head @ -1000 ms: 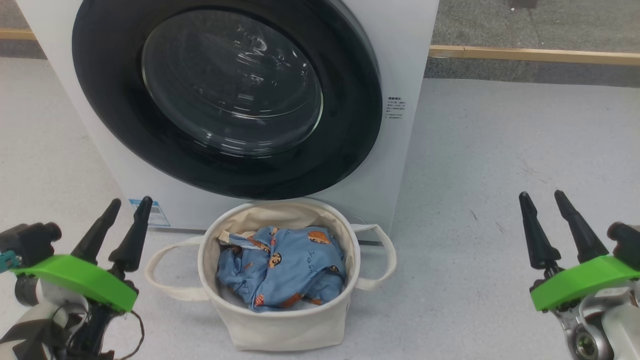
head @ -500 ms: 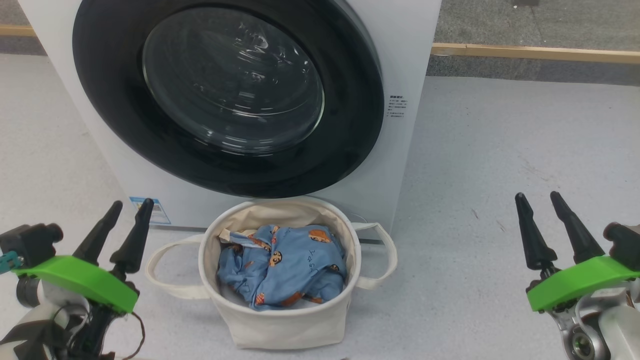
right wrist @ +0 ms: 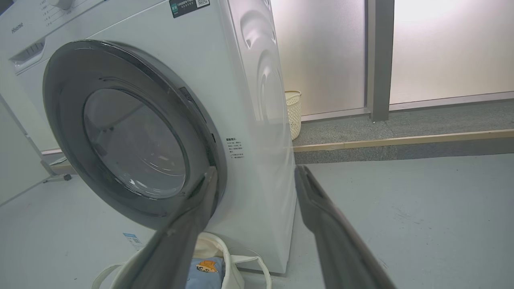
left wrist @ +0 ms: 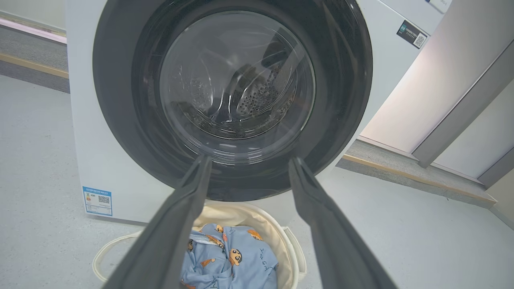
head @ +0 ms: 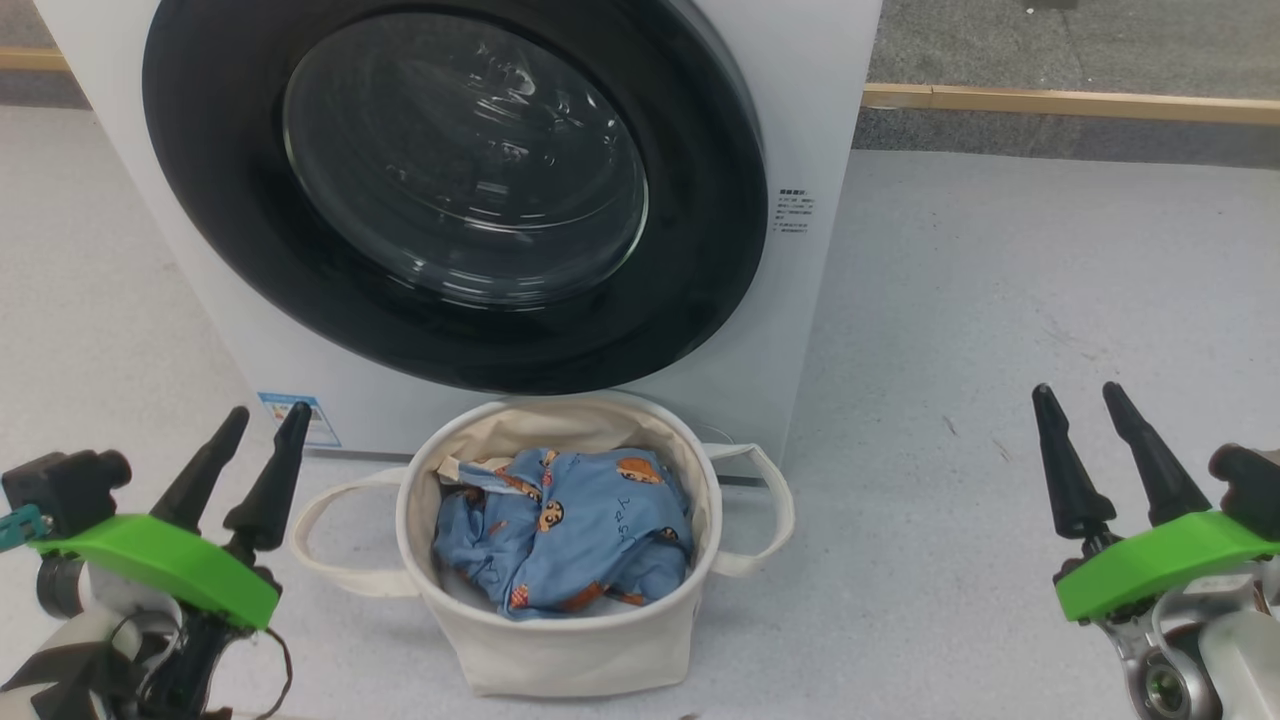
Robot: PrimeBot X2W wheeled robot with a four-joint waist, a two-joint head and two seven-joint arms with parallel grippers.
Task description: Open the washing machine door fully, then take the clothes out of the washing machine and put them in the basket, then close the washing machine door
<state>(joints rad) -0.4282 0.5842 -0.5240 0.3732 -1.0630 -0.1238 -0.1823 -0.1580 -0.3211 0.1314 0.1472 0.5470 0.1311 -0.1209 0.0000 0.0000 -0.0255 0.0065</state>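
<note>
washing machine door [head: 450, 200] top beyond the head view's edge; sticker [head: 792, 212] print illegibly small

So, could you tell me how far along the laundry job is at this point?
Done: the clothes lie in the basket, and the washing machine door sits shut against the washing machine; the drum behind its glass looks empty. In hand: nothing, the left gripper and right gripper are open, clear of everything. Left: nothing that I can see.

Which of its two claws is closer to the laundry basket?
The left gripper, close beside the basket. The right gripper sits well off to the basket's other side.
</note>
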